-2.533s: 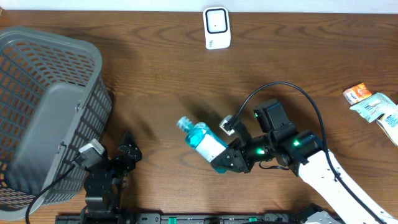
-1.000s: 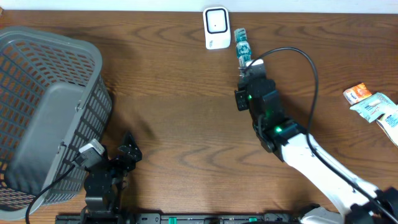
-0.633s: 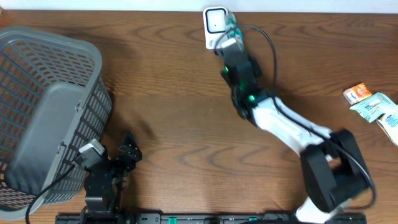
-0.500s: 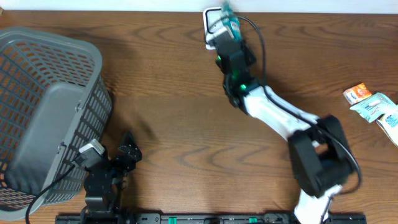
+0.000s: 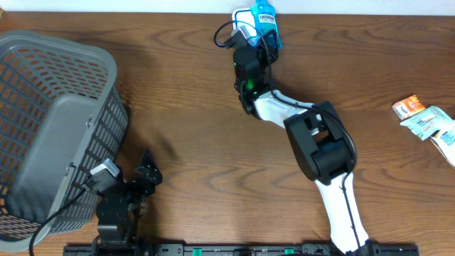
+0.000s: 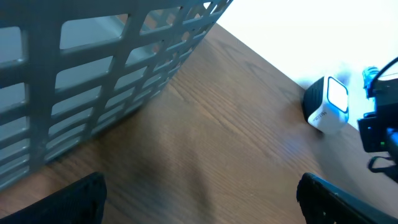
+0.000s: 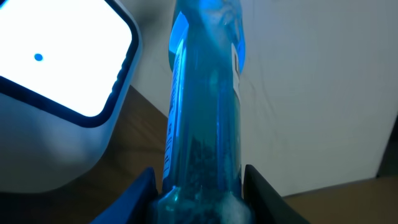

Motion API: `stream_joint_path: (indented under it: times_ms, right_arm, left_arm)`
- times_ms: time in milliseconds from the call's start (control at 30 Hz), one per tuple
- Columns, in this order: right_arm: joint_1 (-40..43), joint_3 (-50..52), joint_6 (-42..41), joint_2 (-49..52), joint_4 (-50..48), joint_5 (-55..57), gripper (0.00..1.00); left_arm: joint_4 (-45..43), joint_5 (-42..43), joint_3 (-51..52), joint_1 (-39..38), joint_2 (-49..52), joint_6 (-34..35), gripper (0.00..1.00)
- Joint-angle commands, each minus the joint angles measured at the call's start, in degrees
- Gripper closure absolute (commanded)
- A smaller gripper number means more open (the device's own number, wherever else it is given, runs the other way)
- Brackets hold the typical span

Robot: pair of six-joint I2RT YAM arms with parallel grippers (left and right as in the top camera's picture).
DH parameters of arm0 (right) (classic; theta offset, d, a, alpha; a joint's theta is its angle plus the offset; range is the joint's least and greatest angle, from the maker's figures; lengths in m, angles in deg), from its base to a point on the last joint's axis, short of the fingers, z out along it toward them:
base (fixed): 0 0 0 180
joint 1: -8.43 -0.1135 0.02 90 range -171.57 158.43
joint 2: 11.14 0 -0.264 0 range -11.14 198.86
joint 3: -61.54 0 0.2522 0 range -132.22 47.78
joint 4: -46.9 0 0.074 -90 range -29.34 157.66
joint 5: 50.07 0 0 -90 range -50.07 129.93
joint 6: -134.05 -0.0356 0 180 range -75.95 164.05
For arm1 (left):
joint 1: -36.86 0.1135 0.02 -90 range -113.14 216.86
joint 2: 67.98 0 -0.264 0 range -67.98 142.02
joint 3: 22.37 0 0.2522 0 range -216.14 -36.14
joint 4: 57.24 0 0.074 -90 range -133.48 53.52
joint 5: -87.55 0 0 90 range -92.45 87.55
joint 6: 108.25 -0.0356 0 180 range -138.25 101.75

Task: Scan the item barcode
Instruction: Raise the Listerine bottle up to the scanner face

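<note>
The right pincer [image 7: 202, 198] is partly closed on a blue mouthwash bottle [image 7: 205, 112], one finger [image 7: 138, 194] pressed to each side of the bottle's lower end, which sits between them. From above, this pincer [image 5: 257, 39] reaches to the far edge of the tabletop [image 5: 199, 107], and the bottle [image 5: 266, 17] stands out beyond it, label side up, against the pale wall. Just to the left of the bottle is the white scanner [image 7: 56, 81], its lit face with a small blue dot close beside the bottle; whether the two touch cannot be told. In the overhead view the scanner [image 5: 242, 14] is partly covered by the arm.

The left pincer [image 5: 148, 171] rests at the near left with its fingers [image 6: 68, 200] spread wide and nothing between them. A grey basket [image 5: 57, 121] stands to its left, and snack packets [image 5: 426, 121] lie at the far right edge
</note>
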Motion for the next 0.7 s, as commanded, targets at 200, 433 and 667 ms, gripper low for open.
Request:
stream_joint_path:
  times_ms: [200, 433, 667]
  right_arm:
    - [-1.7, -4.2, 3.2, 3.1, -3.1, 4.0, 0.99]
    - [-3.6, -4.2, 3.3, 3.5, -3.1, 1.6, 0.99]
    - [-3.9, -4.2, 6.1, 3.9, -3.0, 0.8, 0.99]
  left_arm:
    - [1.2, -0.7, 0.5, 0.2, -0.4, 0.1, 0.02]
    - [1.2, -0.7, 0.5, 0.2, -0.4, 0.1, 0.02]
    - [1.2, -0.7, 0.5, 0.2, -0.4, 0.1, 0.02]
